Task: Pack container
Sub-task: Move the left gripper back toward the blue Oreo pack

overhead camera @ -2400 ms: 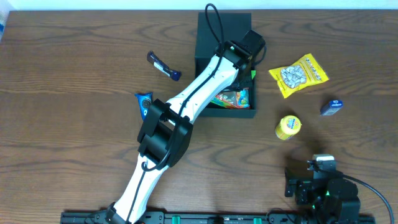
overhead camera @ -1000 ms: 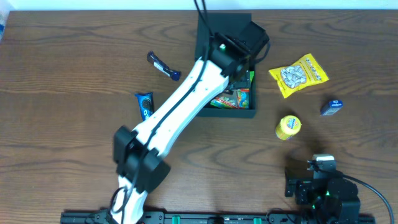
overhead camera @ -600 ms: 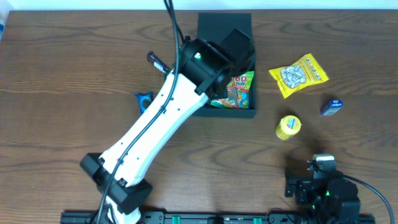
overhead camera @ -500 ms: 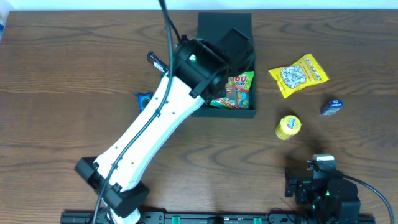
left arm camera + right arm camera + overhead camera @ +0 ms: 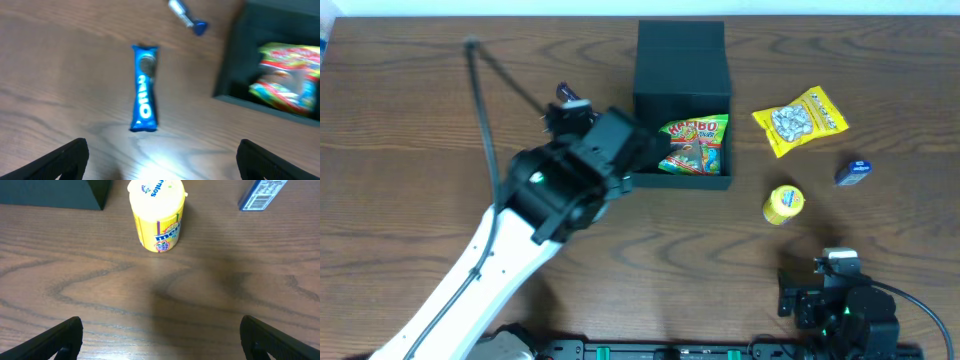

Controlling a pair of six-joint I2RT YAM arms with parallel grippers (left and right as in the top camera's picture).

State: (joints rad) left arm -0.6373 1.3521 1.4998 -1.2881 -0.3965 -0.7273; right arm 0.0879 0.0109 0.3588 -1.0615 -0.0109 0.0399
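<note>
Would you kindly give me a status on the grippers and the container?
Left gripper open, empty, over Oreo packet. Right gripper open, empty, facing yellow tub. Container open, Haribo bag inside. Nothing on the packet.

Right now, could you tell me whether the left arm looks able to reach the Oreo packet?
Probably yes: the left hand hangs open above the Oreo packet, which lies on bare table with nothing between.

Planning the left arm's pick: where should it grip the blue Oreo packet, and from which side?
Probably grip the Oreo packet across its narrow width at mid-length, from straight above: it lies flat, long and slim, with bare table either side for the open left gripper.
</note>
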